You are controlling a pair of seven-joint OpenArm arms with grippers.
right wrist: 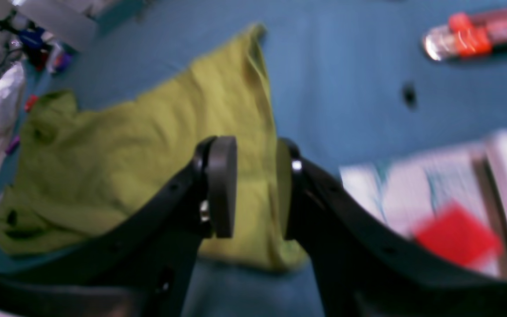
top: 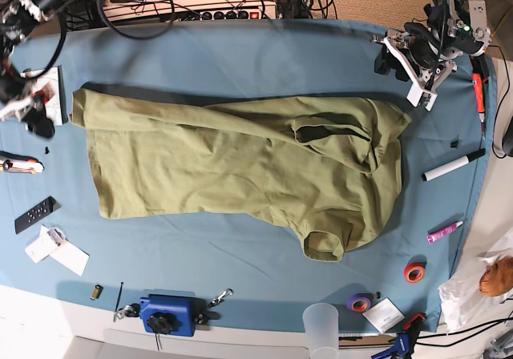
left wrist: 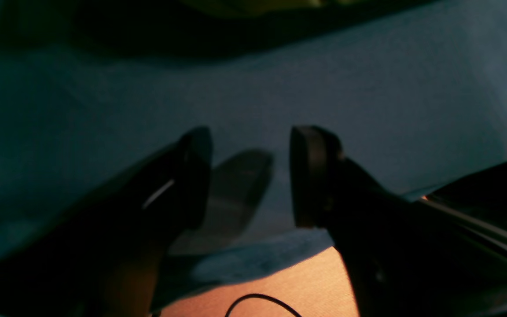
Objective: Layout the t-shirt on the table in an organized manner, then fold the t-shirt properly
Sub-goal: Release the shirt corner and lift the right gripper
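Perhaps unreadable print, white card (right wrist: 412, 193).

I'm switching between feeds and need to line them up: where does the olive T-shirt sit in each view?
Left wrist: only a dark sliver of the T-shirt, along the top edge.
Right wrist: the T-shirt spans left to centre, partly behind the fingertips.
Base: across the middle, below both grippers.
Shared landmark: the blue tablecloth, around the shirt in every view.
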